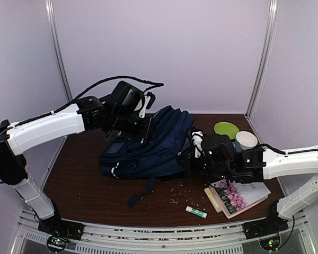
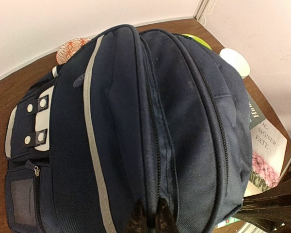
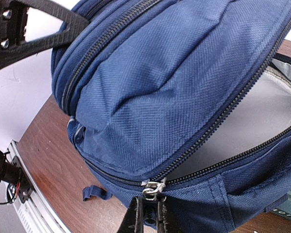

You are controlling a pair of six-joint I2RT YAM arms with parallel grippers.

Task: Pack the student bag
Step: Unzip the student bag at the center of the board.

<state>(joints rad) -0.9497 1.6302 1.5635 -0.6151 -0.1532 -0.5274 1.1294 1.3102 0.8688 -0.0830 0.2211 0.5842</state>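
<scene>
Left pincer (image 2: 148, 218) pinched shut on a fabric fold of the student bag (image 2: 136, 121). Right pincer (image 3: 149, 214) closed on zipper pull (image 3: 153, 186); bag partly unzipped, grey lining (image 3: 242, 126) showing.

I have the left arm (image 1: 47, 127) stretched forward, left gripper (image 1: 147, 128) pinched tight on the student bag (image 1: 153, 151); the right arm (image 1: 291, 159) lies low, right gripper (image 1: 186, 156) nipped onto the zipper pull (image 3: 154, 187).

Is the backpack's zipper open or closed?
Open. The backpack has its zipper teeth parted, and the pale grey lining shows in the gap.
</scene>
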